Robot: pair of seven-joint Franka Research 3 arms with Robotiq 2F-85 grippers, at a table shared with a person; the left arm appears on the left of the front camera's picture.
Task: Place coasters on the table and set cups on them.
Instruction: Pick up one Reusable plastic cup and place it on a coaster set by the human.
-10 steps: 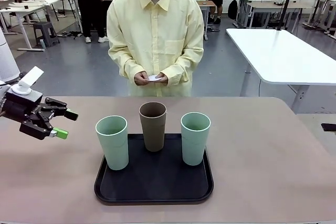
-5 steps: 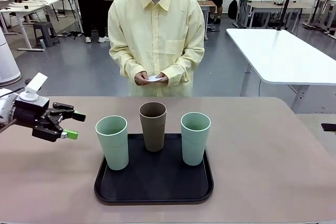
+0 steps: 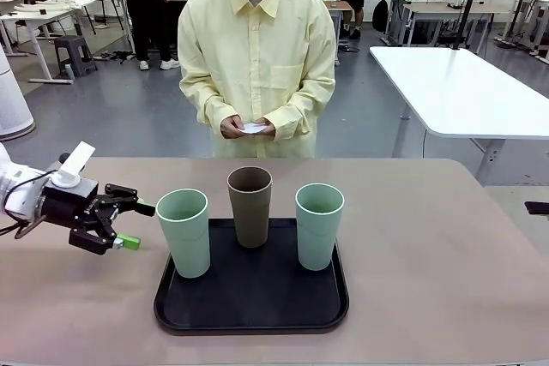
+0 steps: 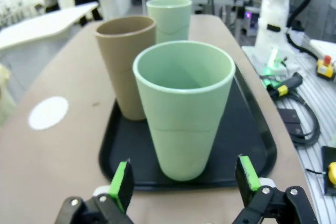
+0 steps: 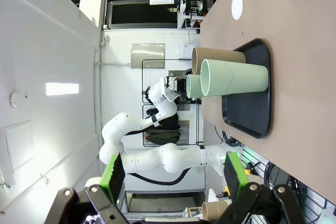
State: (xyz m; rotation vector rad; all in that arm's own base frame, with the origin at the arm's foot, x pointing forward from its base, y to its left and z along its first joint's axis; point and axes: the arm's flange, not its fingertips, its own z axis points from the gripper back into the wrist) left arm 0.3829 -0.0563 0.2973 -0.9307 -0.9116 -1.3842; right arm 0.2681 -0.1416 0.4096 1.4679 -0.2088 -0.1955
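I had the left gripper (image 3: 137,225) spread wide and empty. The nearest mint cup (image 3: 184,233) stood upright on the tray's (image 3: 249,315) left side, just right of it, so the left arm was nearer.

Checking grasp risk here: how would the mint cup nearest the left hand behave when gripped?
The mint cup looks empty, so probably light. Tall with a narrow base, it may tip if nudged. Its matte wall should resist slipping.
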